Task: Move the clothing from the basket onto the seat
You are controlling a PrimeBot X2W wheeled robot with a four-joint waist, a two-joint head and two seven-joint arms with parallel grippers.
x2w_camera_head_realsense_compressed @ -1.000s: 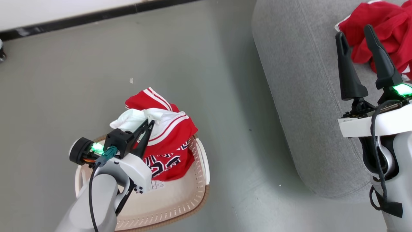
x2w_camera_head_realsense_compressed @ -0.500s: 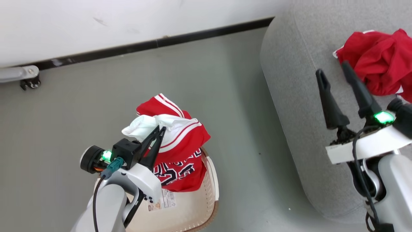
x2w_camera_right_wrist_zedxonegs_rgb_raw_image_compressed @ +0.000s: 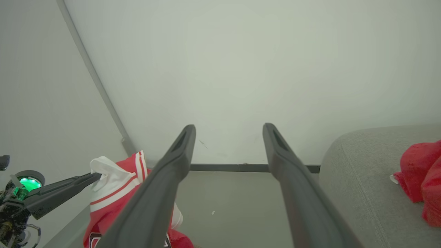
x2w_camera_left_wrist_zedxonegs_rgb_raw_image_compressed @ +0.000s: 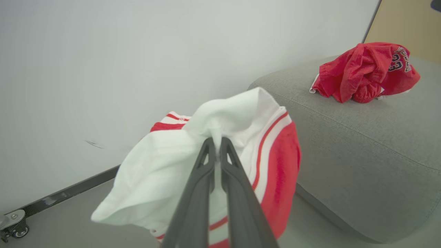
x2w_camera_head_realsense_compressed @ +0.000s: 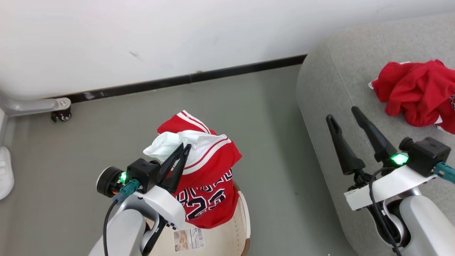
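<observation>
Beneath me the smooth grey-green floor (x2w_camera_head_realsense_compressed: pixel 117 117) carries a cream-white perforated plastic laundry basket (x2w_camera_head_realsense_compressed: pixel 244 217), a white slipper (x2w_camera_head_realsense_compressed: pixel 5 172) at my far left and the large grey upholstered seat (x2w_camera_head_realsense_compressed: pixel 330 81), on which a crumpled red sports garment (x2w_camera_head_realsense_compressed: pixel 416 92) lies.

Pale grey forearms (x2w_camera_head_realsense_compressed: pixel 117 231), white wrist housings (x2w_camera_head_realsense_compressed: pixel 161 206), black cables (x2w_camera_head_realsense_compressed: pixel 105 227), green lights (x2w_camera_head_realsense_compressed: pixel 398 159), long dark tapered end effector fingers (x2w_camera_head_realsense_compressed: pixel 343 151).

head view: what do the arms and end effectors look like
The left end effector and right end effector each have two tapering black fingers, a green light and a black camera block with a teal plug. The left arm and right arm are pale grey with white wrist housings and black cables.
</observation>
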